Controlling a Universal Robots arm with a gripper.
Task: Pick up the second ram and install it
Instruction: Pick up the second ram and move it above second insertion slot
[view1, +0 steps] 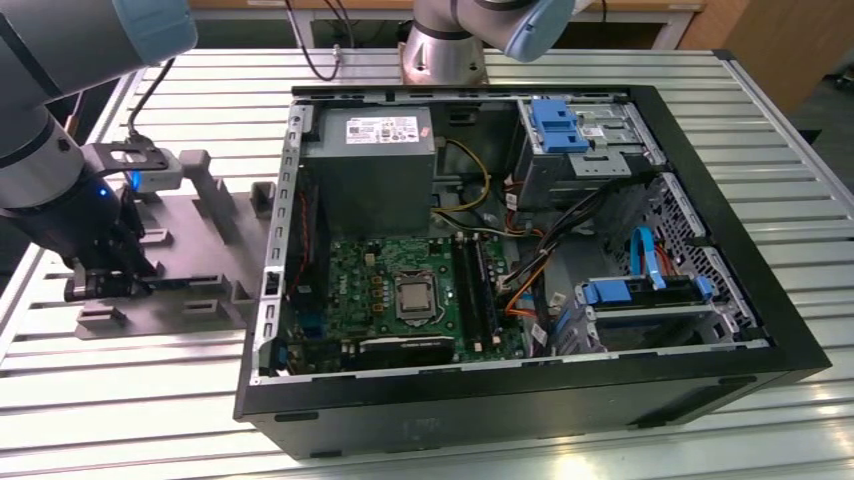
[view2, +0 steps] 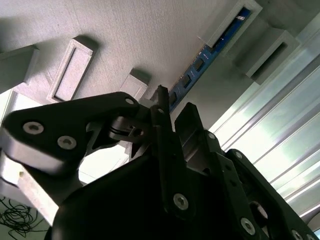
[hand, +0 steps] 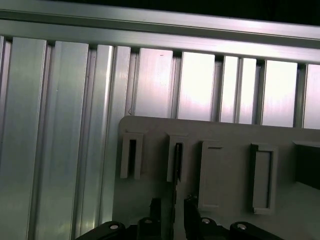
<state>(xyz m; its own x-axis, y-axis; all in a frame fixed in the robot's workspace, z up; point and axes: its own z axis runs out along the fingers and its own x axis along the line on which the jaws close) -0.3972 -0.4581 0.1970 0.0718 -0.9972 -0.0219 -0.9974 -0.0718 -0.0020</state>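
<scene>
The second ram (view2: 210, 50) is a thin stick with a row of dark chips. It stands on edge in a slot of the grey holder block (hand: 230, 175), and in the first wrist view it shows as a dark edge (hand: 176, 162). My gripper (hand: 173, 207) is lowered over it, partly open, with one finger on each side and a small gap to each. In the second wrist view the ram runs between the fingertips (view2: 161, 95). In the exterior view the gripper (view1: 114, 288) is down at the holder block (view1: 187, 260), at that view's left of the computer.
The open computer case (view1: 534, 400) lies on the slatted metal table (view1: 147, 400). Its green circuit board (view1: 400, 300) carries long black slots (view1: 474, 285). Cables, blue drive bays (view1: 641, 290) and a grey power supply (view1: 367, 165) crowd the inside.
</scene>
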